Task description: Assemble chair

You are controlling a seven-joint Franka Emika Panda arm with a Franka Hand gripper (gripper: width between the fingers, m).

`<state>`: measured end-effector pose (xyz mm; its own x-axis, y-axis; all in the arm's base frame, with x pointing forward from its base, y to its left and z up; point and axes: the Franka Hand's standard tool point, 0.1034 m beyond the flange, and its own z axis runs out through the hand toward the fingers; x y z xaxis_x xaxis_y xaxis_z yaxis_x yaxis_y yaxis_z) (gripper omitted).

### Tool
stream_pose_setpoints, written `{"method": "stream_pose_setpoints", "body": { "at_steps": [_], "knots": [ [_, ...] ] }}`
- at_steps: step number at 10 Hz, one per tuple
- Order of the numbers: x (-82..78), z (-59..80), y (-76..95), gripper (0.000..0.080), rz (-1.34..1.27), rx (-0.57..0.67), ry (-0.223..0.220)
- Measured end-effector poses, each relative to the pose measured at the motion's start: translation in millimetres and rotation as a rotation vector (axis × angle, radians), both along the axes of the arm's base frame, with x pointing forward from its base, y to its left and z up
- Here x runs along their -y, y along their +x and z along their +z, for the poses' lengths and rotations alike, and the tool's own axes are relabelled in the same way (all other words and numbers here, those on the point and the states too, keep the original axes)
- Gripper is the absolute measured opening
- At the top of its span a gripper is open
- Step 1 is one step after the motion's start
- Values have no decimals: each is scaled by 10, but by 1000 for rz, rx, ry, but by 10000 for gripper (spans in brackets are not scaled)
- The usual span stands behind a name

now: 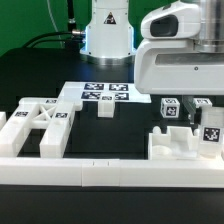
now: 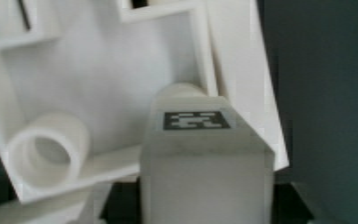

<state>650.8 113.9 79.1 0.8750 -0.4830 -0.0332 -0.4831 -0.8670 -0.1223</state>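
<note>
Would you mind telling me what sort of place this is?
Most likely a robotics lab bench for assembly trials: a Franka arm stands at the back of a black table, a marker board lies on it, and the white X-braced panel carries square tags.

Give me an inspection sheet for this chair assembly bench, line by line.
Surface: black table, white border rail along its front.
Job's things: X-braced panel at the exterior view's left; small white piece by the marker board; chunky white piece with tagged posts at the exterior view's right.
Clutter: nothing seen.
Grippers: gripper low over the chunky white piece; jaws closed on a tagged white piece.
Cables: several dark cables behind the arm's base.
Surroundings: green backdrop.
</note>
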Motion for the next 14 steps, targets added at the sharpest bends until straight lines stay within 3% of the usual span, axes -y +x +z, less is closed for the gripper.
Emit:
{"method": "stream_pose_setpoints", "body": {
  "at_steps": [2,6,7,8,9,10,14],
  "knots": [
    [5,-5,-3,287,-260,-16,12],
    [14,-8,0,287,-536,-52,30],
    [13,-11,-1,346,-559,-56,31],
    [9,-11,-2,481,-535,-53,31],
    [7,-11,-3,481,-500,-48,29],
    [-12,6,0,617,-470,-44,28],
    [-40,17,7,648,-144,4,16]
  ]
}}
